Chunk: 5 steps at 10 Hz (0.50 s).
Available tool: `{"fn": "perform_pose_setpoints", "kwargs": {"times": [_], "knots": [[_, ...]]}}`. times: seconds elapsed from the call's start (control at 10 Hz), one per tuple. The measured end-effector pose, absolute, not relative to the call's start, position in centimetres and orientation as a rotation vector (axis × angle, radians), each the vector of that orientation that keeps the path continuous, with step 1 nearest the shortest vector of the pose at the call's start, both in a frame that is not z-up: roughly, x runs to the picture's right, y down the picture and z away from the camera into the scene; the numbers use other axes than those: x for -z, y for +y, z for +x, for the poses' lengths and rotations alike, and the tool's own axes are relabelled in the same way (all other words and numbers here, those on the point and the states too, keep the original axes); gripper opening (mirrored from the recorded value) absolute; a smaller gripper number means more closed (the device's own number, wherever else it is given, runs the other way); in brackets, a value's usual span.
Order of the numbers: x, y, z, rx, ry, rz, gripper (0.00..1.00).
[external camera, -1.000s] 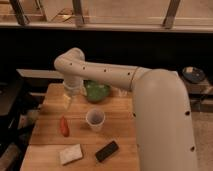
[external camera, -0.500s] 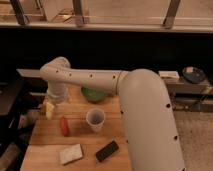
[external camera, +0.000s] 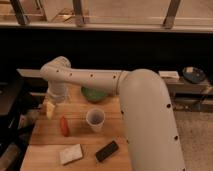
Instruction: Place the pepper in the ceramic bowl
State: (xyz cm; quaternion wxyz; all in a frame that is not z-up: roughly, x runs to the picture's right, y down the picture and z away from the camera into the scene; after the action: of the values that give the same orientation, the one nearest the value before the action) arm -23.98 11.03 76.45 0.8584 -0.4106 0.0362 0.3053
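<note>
The pepper (external camera: pixel 64 126), small, slim and red-orange, lies on the wooden table (external camera: pixel 45 135) left of centre. My gripper (external camera: pixel 50 109) hangs just above and to the left of it, near the table's left edge. It is open and holds nothing. The ceramic bowl (external camera: pixel 94 94), green and shallow, sits at the back of the table, partly hidden behind my arm (external camera: pixel 90 79). The arm reaches across from the right.
A white cup (external camera: pixel 95 119) stands right of the pepper, in front of the bowl. A pale sponge-like block (external camera: pixel 71 153) and a flat black object (external camera: pixel 107 150) lie near the front edge. A dark counter runs behind the table.
The arm has swung left and come down. The gripper went from over the bowl's left side to the table's left edge, beside the pepper. The objects have not moved.
</note>
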Motion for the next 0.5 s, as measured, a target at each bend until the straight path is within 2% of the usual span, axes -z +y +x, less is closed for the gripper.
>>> {"fn": "perform_pose_setpoints", "kwargs": {"times": [0.5], "knots": [[-77.7, 15.9, -25.2, -0.690, 0.160, -0.980, 0.80]]}}
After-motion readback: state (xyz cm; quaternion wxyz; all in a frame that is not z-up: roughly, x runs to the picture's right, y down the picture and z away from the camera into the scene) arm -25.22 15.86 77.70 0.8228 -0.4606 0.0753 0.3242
